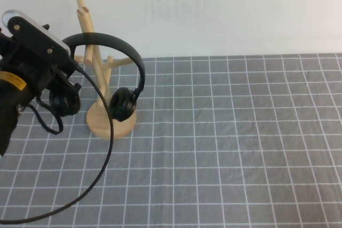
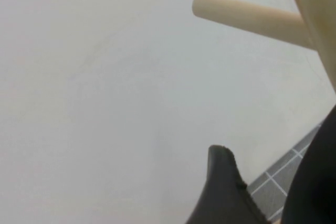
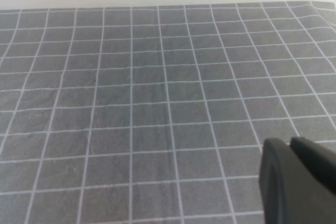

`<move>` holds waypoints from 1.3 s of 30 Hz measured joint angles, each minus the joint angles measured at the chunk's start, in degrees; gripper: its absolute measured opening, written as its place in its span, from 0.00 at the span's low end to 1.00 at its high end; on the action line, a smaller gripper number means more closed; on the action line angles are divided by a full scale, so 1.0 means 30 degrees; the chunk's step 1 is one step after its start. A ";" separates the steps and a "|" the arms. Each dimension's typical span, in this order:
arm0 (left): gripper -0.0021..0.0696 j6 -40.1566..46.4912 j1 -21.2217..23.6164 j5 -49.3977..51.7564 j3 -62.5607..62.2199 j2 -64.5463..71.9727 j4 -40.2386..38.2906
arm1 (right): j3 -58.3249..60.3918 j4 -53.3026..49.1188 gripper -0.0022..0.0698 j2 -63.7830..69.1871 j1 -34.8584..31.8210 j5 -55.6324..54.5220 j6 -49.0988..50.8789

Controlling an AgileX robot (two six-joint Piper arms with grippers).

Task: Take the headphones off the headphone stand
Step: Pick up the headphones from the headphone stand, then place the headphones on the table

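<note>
Even, diffuse, bright light — no glare. Soft faint shadow beside the headphone stand [image 1: 109, 116] base on the tabletop [image 1: 240, 148]. Left wrist view soft — near dark shapes blurred.

headphones [image 1: 122, 86]: headband arched over headphone stand [image 1: 104, 100] | left gripper [image 1: 63, 92]: at near ear cup, just left of stand | black cable [image 1: 101, 169]: loops below stand base

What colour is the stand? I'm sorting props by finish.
Light, pale wood all over, from the round base of the stand up its pegs; the high view shows it best.
</note>
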 joint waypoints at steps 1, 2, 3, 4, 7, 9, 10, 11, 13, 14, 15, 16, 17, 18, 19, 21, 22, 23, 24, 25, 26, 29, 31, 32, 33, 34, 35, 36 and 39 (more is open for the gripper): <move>0.59 0.0027 0.0000 0.0000 0.0000 0.0000 -0.0042 | 0.0000 0.0000 0.02 0.0000 0.0000 0.0000 0.0000; 0.58 0.0027 0.0000 -0.0013 0.0000 0.0000 -0.0088 | 0.0000 0.0000 0.02 0.0000 0.0000 0.0000 0.0000; 0.57 0.0027 0.0000 -0.0013 0.0000 0.0000 -0.0132 | 0.0000 0.0000 0.02 0.0000 0.0000 0.0000 0.0000; 0.55 0.0027 0.0000 -0.0013 0.0000 0.0000 -0.0132 | 0.0000 0.0000 0.02 0.0000 0.0000 0.0000 0.0000; 0.45 0.0027 0.0000 -0.0013 0.0000 0.0000 -0.0161 | 0.0000 0.0000 0.02 0.0000 0.0000 0.0000 0.0000; 0.36 0.0074 0.0000 0.0021 0.0000 0.0030 -0.0161 | 0.0000 0.0000 0.02 0.0000 0.0000 0.0000 0.0000; 0.31 0.0074 0.0000 0.0021 0.0000 0.0030 -0.0172 | 0.0000 0.0000 0.02 0.0000 0.0000 0.0000 0.0000; 0.28 0.0147 0.0000 0.0021 0.0000 0.0044 -0.0172 | 0.0000 0.0000 0.02 0.0000 0.0000 0.0000 0.0000; 0.21 0.0187 0.0000 0.0021 0.0000 0.0075 -0.0172 | 0.0000 0.0000 0.02 0.0000 0.0000 0.0000 0.0000; 0.18 0.0187 0.0000 0.0021 0.0000 0.0075 -0.0172 | 0.0000 0.0000 0.02 0.0000 0.0000 0.0000 0.0000; 0.16 0.0104 0.0000 -0.0045 0.0000 0.0075 -0.0172 | 0.0000 0.0000 0.02 0.0000 0.0000 0.0000 0.0000; 0.14 -0.0077 0.0000 -0.0180 0.0000 0.0088 -0.0172 | 0.0000 0.0000 0.02 0.0000 0.0000 0.0000 0.0000; 0.13 -0.0286 0.0000 -0.0301 0.0000 0.0088 -0.0172 | 0.0000 0.0000 0.02 0.0000 0.0000 0.0000 0.0000; 0.13 -0.0419 0.0000 -0.0407 0.0000 0.0088 -0.0172 | 0.0000 0.0000 0.02 0.0000 0.0000 0.0000 0.0000; 0.13 -0.0511 0.0000 -0.0453 0.0000 0.0088 -0.0172 | 0.0000 0.0000 0.02 0.0000 0.0000 0.0000 0.0000; 0.13 -0.0631 0.0000 -0.0492 0.0000 0.0011 -0.0172 | 0.0000 0.0000 0.02 0.0000 0.0000 0.0000 0.0000; 0.13 -0.0631 0.0000 -0.0492 0.0000 -0.0123 -0.0172 | 0.0000 0.0000 0.02 0.0000 0.0000 0.0000 0.0000; 0.13 -0.0666 0.0000 -0.0492 0.0000 -0.0309 -0.0172 | 0.0000 0.0000 0.02 0.0000 0.0000 0.0000 0.0000; 0.13 -0.0672 0.0000 -0.0492 0.0000 -0.0477 -0.0172 | 0.0000 0.0000 0.02 0.0000 0.0000 0.0000 0.0000; 0.13 -0.0705 0.0000 -0.0492 0.0000 -0.0722 -0.0172 | 0.0000 0.0000 0.02 0.0000 0.0000 0.0000 0.0000; 0.13 -0.0705 0.0000 -0.0492 0.0000 -0.1002 -0.0172 | 0.0000 0.0000 0.02 0.0000 0.0000 0.0000 0.0000; 0.12 -0.0705 0.0000 -0.0133 0.0000 -0.2099 -0.0172 | 0.0000 0.0000 0.02 0.0000 0.0000 0.0000 0.0000; 0.12 -0.0705 0.0000 0.0601 0.0000 -0.2956 -0.0172 | 0.0000 0.0000 0.02 0.0000 0.0000 0.0000 0.0000; 0.12 -0.0810 0.0000 0.1152 0.0000 -0.3484 -0.0172 | 0.0000 0.0000 0.02 0.0000 0.0000 0.0000 0.0000; 0.12 -0.0955 0.0000 0.1695 0.0000 -0.3930 -0.0172 | 0.0000 0.0000 0.02 0.0000 0.0000 0.0000 0.0000; 0.12 -0.1387 -0.0041 0.2414 0.0000 -0.4514 -0.0172 | 0.0000 0.0000 0.02 0.0000 0.0000 0.0000 0.0000; 0.12 -0.1987 -0.0130 0.3166 0.0000 -0.5126 -0.0172 | 0.0000 0.0000 0.02 0.0000 0.0000 0.0000 0.0000; 0.12 -0.2565 -0.0286 0.3770 0.0000 -0.5759 -0.0172 | 0.0000 0.0000 0.02 0.0000 0.0000 0.0000 0.0000; 0.12 -0.4123 -0.1475 0.5805 0.0000 -0.7484 0.0280 | 0.0000 0.0000 0.02 0.0000 0.0000 0.0000 0.0000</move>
